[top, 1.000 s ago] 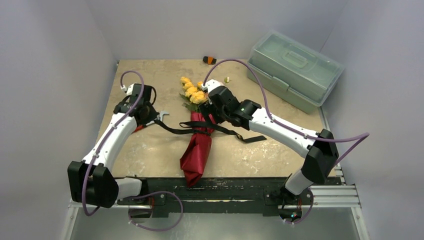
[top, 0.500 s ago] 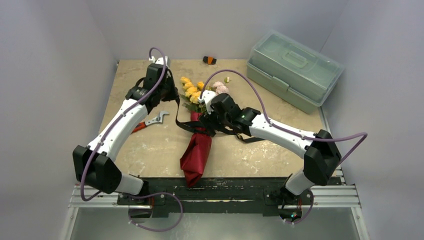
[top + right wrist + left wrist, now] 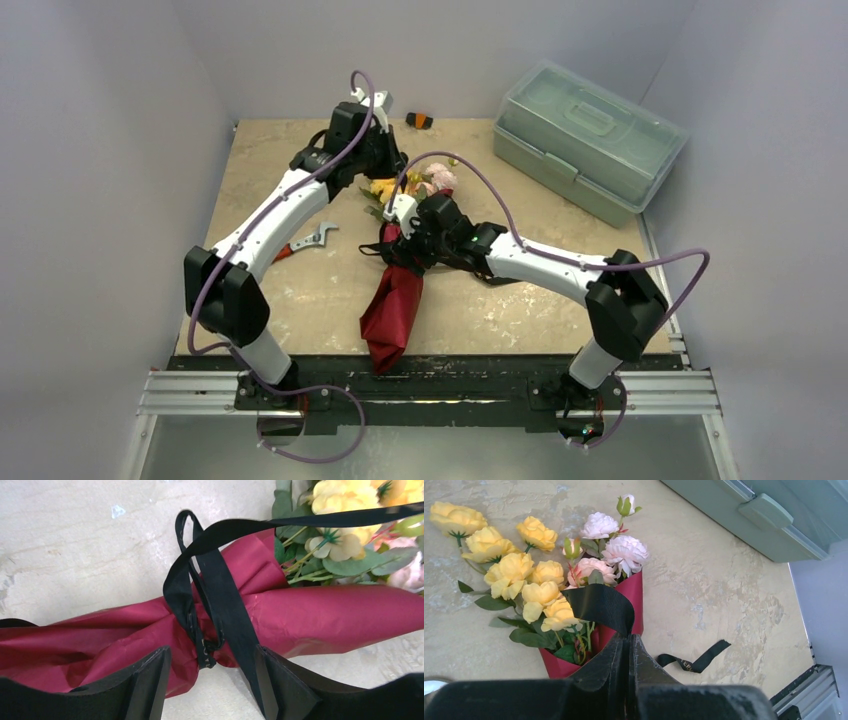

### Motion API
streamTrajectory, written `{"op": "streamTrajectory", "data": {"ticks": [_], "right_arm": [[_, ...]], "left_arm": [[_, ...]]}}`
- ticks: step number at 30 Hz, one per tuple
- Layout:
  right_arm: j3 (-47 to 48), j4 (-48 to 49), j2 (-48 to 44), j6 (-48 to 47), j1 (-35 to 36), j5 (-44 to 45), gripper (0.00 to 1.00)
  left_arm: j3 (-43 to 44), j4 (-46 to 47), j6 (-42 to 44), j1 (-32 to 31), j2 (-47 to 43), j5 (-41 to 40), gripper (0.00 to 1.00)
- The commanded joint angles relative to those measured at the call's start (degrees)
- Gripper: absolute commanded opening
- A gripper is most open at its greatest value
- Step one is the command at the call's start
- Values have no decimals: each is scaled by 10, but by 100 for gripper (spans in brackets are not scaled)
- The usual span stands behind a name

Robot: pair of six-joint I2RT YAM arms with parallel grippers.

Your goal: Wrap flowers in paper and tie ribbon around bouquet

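From above, the bouquet (image 3: 392, 305) lies mid-frame on the desk (image 3: 300, 290). Left wrist view: the left hand (image 3: 629, 639), lower centre, is clenched on the ribbon (image 3: 599, 605) beneath the flowers (image 3: 524, 575). Right wrist view: the right hand (image 3: 210, 652) stands released, astride the ribbon-wrapped paper (image 3: 325, 620).

no readable text, label or number in any view. only candidate: a few small pale marks on the loose end of the ribbon (image 3: 696, 659), lying on the counter (image 3: 724, 590) in the left wrist view. too small and blurred to make out.
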Motion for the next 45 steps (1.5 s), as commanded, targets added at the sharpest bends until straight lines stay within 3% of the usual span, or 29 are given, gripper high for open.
{"op": "streamTrajectory", "data": {"ticks": [1, 17, 22, 32, 37, 45], "right_arm": [[22, 33, 19, -7, -3, -10, 68], [29, 52, 67, 10, -14, 13, 50], [31, 53, 76, 11, -15, 17, 37], [39, 43, 87, 8, -15, 10, 19], [47, 37, 91, 10, -16, 1, 0], [50, 26, 73, 14, -15, 9, 0]], "left_arm": [[38, 26, 14, -3, 15, 34, 0], [42, 47, 8, -7, 36, 62, 0], [41, 55, -2, -9, 41, 63, 0], [61, 70, -37, -13, 69, 67, 0], [76, 70, -67, -18, 88, 57, 0], [97, 61, -139, -23, 126, 35, 0]]}}
